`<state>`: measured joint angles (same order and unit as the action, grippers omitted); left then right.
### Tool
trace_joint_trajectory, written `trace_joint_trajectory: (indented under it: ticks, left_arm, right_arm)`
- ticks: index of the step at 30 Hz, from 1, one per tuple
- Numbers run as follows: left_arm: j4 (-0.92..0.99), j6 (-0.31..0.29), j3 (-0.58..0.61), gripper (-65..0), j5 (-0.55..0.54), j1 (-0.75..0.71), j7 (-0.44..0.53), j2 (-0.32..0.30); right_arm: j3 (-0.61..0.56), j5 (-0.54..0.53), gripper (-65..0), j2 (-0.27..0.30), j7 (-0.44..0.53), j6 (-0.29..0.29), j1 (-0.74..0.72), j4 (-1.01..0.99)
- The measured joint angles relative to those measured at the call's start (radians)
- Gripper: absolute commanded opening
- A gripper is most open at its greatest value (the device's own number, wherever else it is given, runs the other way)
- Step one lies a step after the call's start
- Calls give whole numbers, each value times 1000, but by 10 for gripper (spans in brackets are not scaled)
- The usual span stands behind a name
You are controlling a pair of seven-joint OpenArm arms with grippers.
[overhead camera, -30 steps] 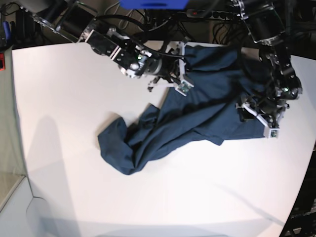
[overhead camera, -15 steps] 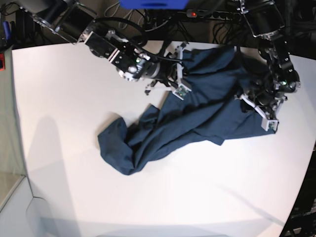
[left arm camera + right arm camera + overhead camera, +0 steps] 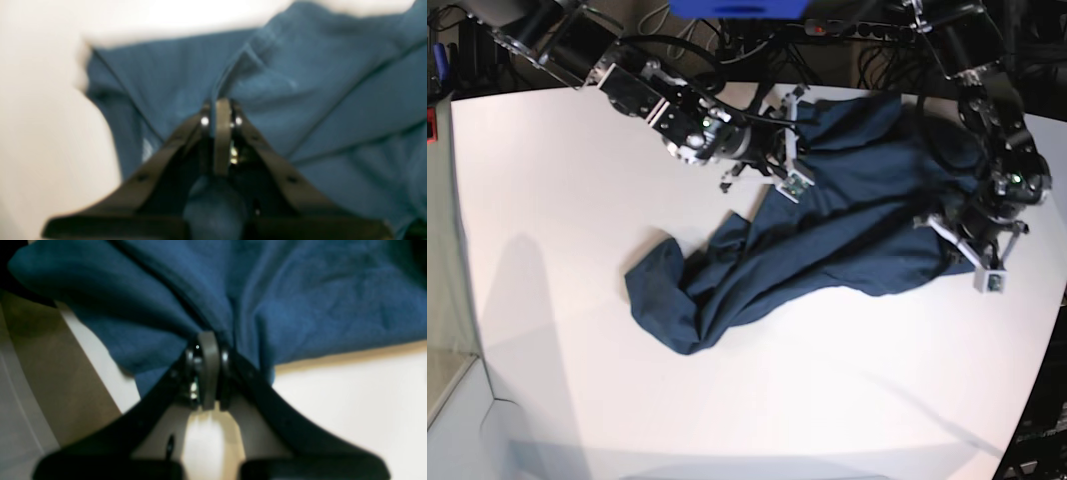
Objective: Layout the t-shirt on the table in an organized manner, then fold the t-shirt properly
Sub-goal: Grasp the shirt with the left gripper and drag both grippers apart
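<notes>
The left claw (image 3: pixel 218 110) is pressed together and pinches a fold of the t-shirt (image 3: pixel 300 100) near its edge. The right claw (image 3: pixel 206 343) is also pressed together and pinches a bunched part of the cloth. In the base view the t-shirt (image 3: pixel 827 230) lies crumpled from upper right to lower left on the white table (image 3: pixel 577 200).

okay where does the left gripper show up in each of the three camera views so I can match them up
Base view: the left gripper is at the right, on the t-shirt's edge.
Left wrist view: bottom centre, shut on a fold of cloth.
Right wrist view: not in it; the gripper seen there is the right one.
Shared landmark: the navy t-shirt on the white table.
</notes>
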<state>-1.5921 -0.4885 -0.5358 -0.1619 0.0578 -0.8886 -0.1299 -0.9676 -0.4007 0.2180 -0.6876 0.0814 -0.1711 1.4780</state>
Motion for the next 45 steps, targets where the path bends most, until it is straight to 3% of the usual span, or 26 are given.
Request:
trace_joint_trajectory:
  ticks: [4,8,11,15,17,20,23,26,29,31,33,35,42,45]
  left_arm:
    - [35,-6,4,-646,-14,170,19,-67]
    - [281,8,1,-646,11,344,26,-149]
    - [520,12,22,-641,16,473,124,-172]
    - [775,13,171,-634,5,609,285,-203]
    - [861,9,245,-593,0,643,367,-208]
    - [947,9,325,-474,6,674,423,-208]
    - [951,10,328,-387,7,699,438,-214]
    - [936,9,328,-345,-3,722,437,-230]
    - [796,9,306,-337,-26,688,309,-254]
    - [660,11,227,-337,-90,616,229,-257]
    - [539,8,178,-337,-112,521,144,-251]
    - [413,18,127,-338,-107,402,86,-206]
    - [301,2,79,-338,-89,103,77,-19]
    - [327,2,80,-338,-94,72,188,5]
  right_arm:
    - [0,-1,-650,0,-1,0,0,0]
    - [3,0,-650,3,1,0,2,1]
    - [4,0,-650,3,-1,0,3,1]
    - [5,3,-650,3,17,0,16,1]
    - [5,3,-650,3,16,0,17,2]
    - [5,3,-650,3,13,0,17,2]
    - [5,3,-650,3,12,0,17,2]
    - [5,3,-650,3,14,0,18,2]
    - [6,3,-650,3,6,-1,18,6]
    - [8,2,-650,3,0,0,14,8]
    - [34,-5,-650,-1,-11,0,21,12]
    - [83,3,-650,1,-47,0,42,45]
    - [161,13,-650,9,-122,-8,61,201]
    - [162,17,-650,12,-187,-8,62,260]
